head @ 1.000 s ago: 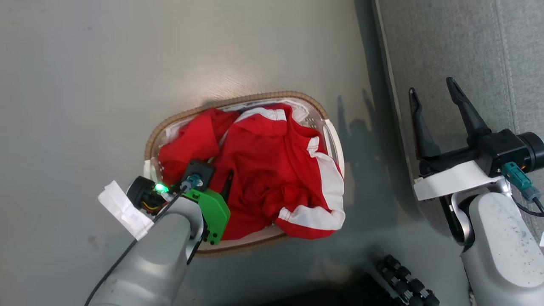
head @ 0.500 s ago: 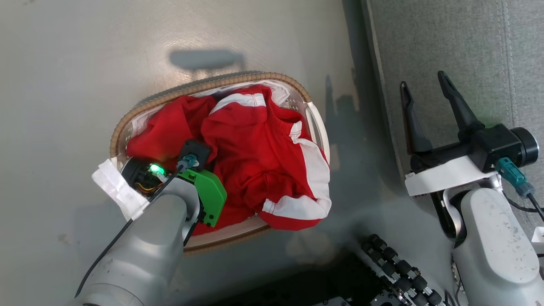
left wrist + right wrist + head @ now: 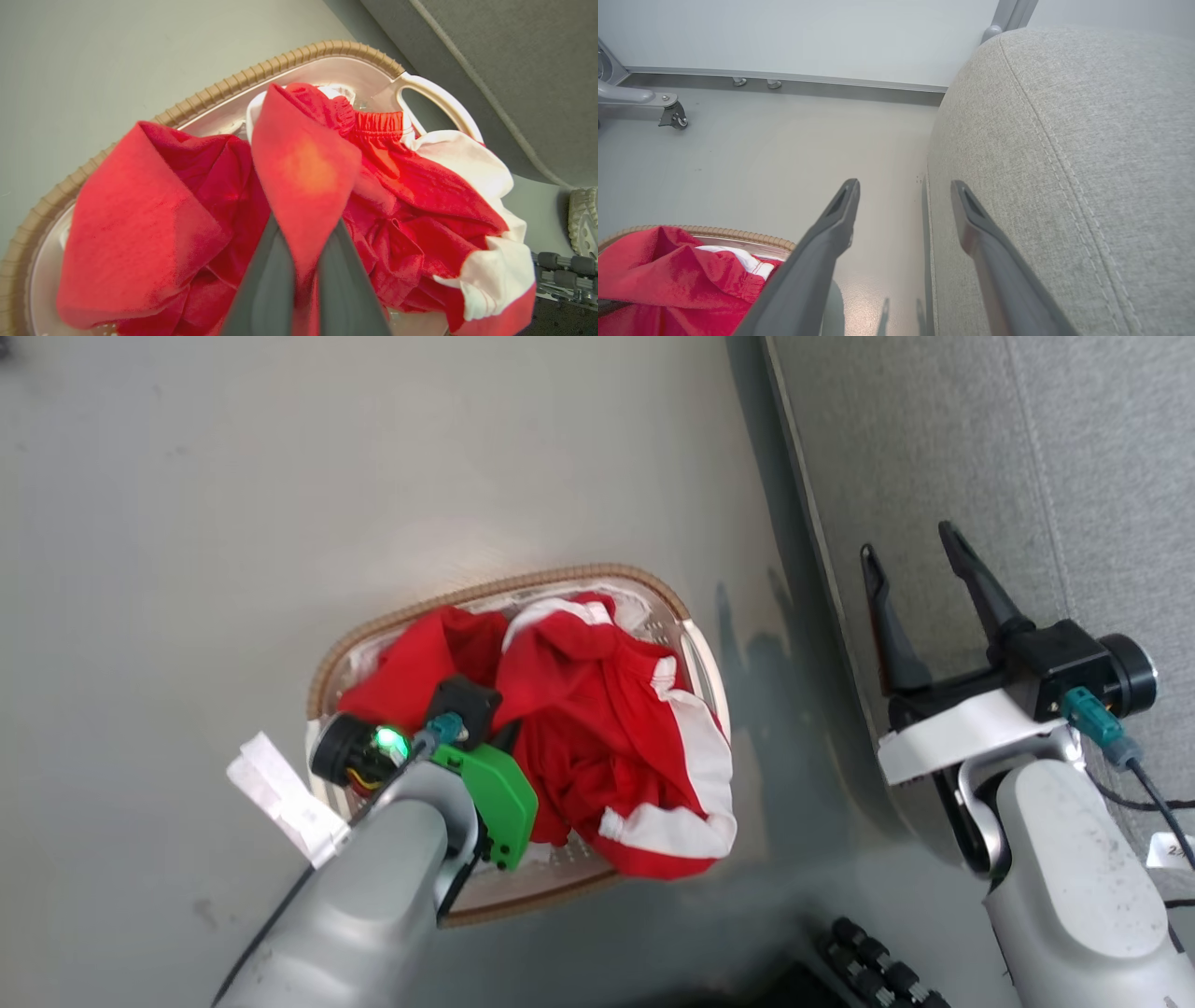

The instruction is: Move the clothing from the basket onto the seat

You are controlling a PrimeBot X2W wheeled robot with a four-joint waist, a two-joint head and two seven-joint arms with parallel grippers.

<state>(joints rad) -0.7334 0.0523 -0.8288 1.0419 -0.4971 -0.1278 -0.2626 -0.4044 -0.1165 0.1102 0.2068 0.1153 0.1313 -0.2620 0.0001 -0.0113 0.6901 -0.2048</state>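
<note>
Left end effector is seen closed narrowly on a fold of the clothing, the red fabric being pinched between its two dark fingers and drawn up into a peak above the pile. Compared with half a second ago, the whole head picture has been shifted by the camera, so the basket is not taken to have moved. Within it, however, the red fabric has been gathered toward the wrist, and a strip of the perforated basket bottom has been uncovered at the near side. This is judged to be the start of a lift, with the grasp already made. Most of the clothing is still held inside the basket on the floor, with a white-trimmed part draped over the near right rim. Right end effector is held wide and empty at the left edge of the seat, well apart from the basket. Nothing has yet been laid on the seat, so a carry to the right is still required.
</note>
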